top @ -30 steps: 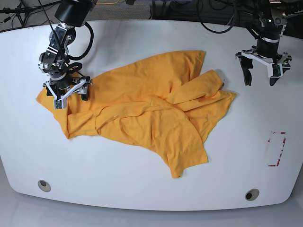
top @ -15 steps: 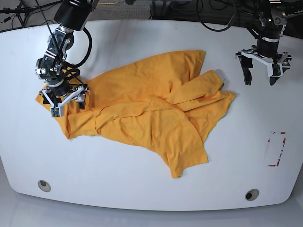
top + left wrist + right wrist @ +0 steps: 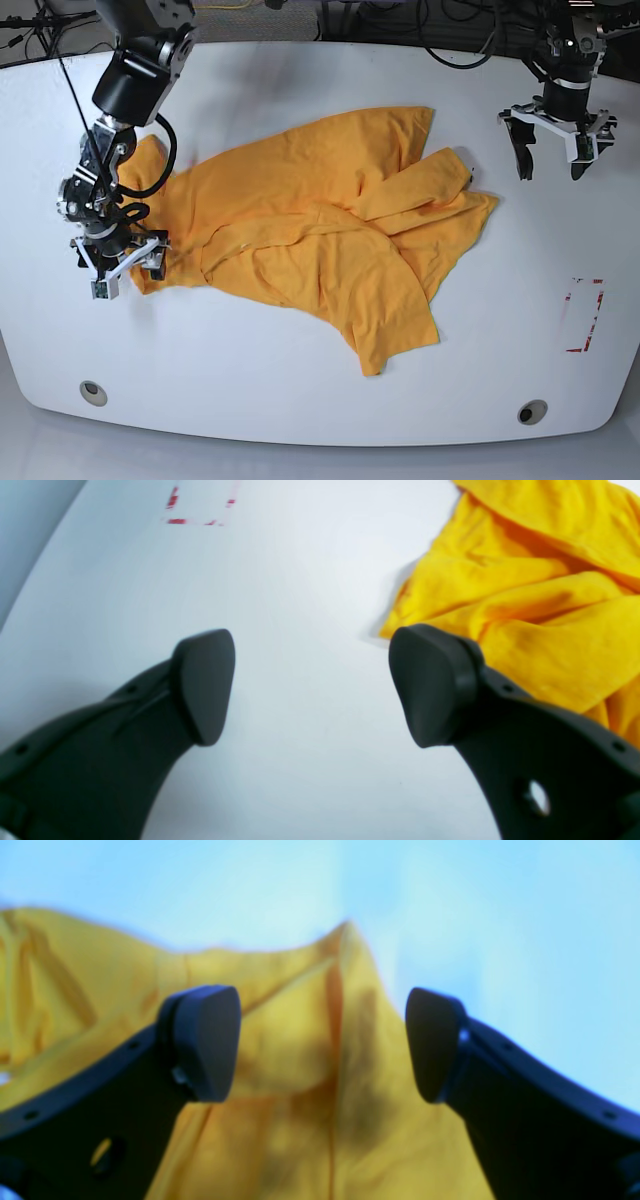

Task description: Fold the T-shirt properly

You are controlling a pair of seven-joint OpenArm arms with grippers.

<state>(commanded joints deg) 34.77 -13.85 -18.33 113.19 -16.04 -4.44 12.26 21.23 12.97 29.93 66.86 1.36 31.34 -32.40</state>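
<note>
Base view is showing me the T-shirt (image 3: 320, 225) lying crumpled across the middle of the white table (image 3: 300, 400), one flap trailing toward the lower centre of the frame and a folded sleeve bunching at the right. I am seeing no print from this side.

I am reading the right gripper (image 3: 118, 260) at the left of the frame, jaws spread wide and empty, hanging over the shirt's far-left corner. Its wrist view is blurred, but a raised ridge of cloth (image 3: 345, 1005) is sitting between the open fingers (image 3: 205, 1040), so I am judging it poised for a pinch there.

The left gripper (image 3: 550, 150) is parked at the upper right, also wide and holding nothing, well apart from the cloth; its wrist view is showing bare table between the pads and the shirt's edge (image 3: 400, 625) off to the right.

My worries: the corner looks doubled under, so closing here could be catching two layers, or only a thin lip that slips free on lifting. Pulling with one arm alone could be dragging the whole heap instead of spreading it.

Room is looking generous along the bottom and right of the frame, where a red tape mark (image 3: 585, 315) sits. The left rim is lying near the right gripper, so I am favouring moves inward.
</note>
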